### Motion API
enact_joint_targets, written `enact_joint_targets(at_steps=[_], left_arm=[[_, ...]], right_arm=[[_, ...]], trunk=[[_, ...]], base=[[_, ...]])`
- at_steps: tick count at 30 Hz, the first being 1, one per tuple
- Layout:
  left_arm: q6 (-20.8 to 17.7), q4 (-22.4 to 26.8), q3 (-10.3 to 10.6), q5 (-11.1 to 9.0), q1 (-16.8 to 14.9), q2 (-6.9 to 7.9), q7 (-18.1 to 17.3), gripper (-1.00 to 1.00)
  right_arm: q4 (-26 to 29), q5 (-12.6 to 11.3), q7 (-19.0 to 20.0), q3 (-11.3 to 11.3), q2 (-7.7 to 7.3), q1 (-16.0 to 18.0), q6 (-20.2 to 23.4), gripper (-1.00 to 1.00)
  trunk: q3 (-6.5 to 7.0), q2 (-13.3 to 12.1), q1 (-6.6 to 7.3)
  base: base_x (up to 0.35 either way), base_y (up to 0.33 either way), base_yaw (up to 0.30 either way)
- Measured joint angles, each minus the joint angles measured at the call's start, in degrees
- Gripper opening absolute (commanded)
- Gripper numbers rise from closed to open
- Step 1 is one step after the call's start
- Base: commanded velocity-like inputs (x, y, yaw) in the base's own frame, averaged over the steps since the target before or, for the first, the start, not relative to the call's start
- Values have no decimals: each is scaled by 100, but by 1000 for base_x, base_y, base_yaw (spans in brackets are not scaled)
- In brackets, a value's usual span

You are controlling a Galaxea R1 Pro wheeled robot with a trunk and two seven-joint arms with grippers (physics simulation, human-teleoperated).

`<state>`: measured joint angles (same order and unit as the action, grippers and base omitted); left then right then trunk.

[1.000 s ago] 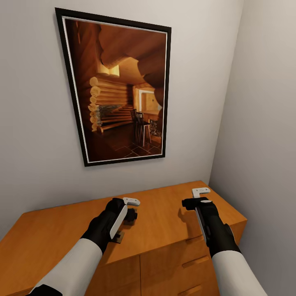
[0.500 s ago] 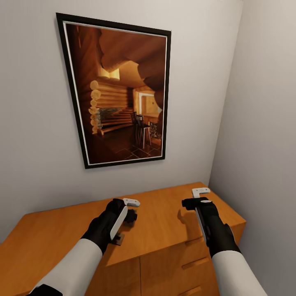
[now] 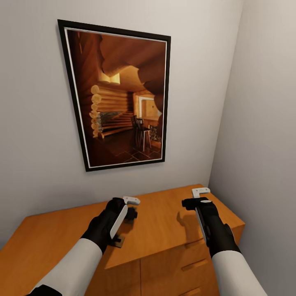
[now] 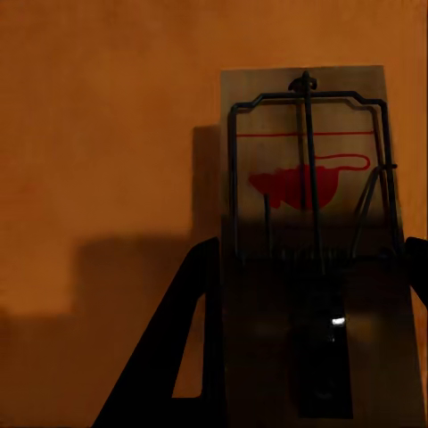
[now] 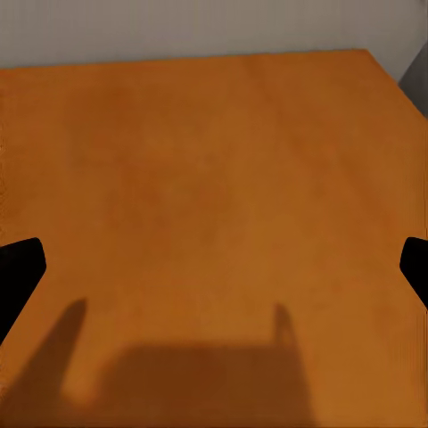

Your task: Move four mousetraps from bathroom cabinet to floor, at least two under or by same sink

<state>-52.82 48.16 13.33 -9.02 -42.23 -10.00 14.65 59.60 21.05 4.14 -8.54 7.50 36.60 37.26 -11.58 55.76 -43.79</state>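
Standing over the cabinet (image 3: 164, 230), the robot has both arms out above its smooth orange-brown top, a flat slab of wood with drawer fronts and slim bar handles showing below the front edge. The left pincer (image 4: 308, 357) is clamped on a mousetrap (image 4: 312, 178): in the left wrist view its dark fingers (image 4: 169, 357) press both long edges of the thin pale wooden board, and I can make out the bent black wire frame, the spring bar down the middle and a red mouse-shaped print with a red line above it. From the head view that same trap (image 3: 119, 240) is little more than a bit of brown showing under the black fingers, just above the cabinet top. The right pincer (image 3: 200, 196) hangs over the wood near the wall corner with nothing in it; its wrist view shows the two black fingertips (image 5: 18, 276) set wide at either edge, bare grainless wood and soft shadows between them. A black-framed picture (image 3: 119, 94) of a log-cabin interior hangs on the plain grey wall (image 3: 33, 123) behind.
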Motion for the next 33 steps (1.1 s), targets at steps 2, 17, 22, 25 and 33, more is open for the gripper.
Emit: enact_joint_targets(at_steps=[2,17,22,25,33], left_arm=[[-10,125,-17,2,0,0,17,-100],[-91,949,-13,-52,47,0,407,-100],[-99,1052,-4,-62,65,0,408,-100],[-290,1130,3,-69,75,0,403,-100],[-541,1418,13,-71,137,0,394,-100]], right_arm=[[0,0,0,0,0,0,2,100],[-30,1,-10,0,0,0,4,100],[-74,2,-15,6,0,0,-1,100],[-84,7,-21,8,0,0,-3,100],[-93,11,-23,9,0,0,-4,100]], trunk=[[36,-80,44],[306,-683,374],[396,-884,484],[450,-1004,550],[594,-1326,726]], base=[[0,0,0],[0,0,0],[0,0,0],[0,0,0],[0,0,0]])
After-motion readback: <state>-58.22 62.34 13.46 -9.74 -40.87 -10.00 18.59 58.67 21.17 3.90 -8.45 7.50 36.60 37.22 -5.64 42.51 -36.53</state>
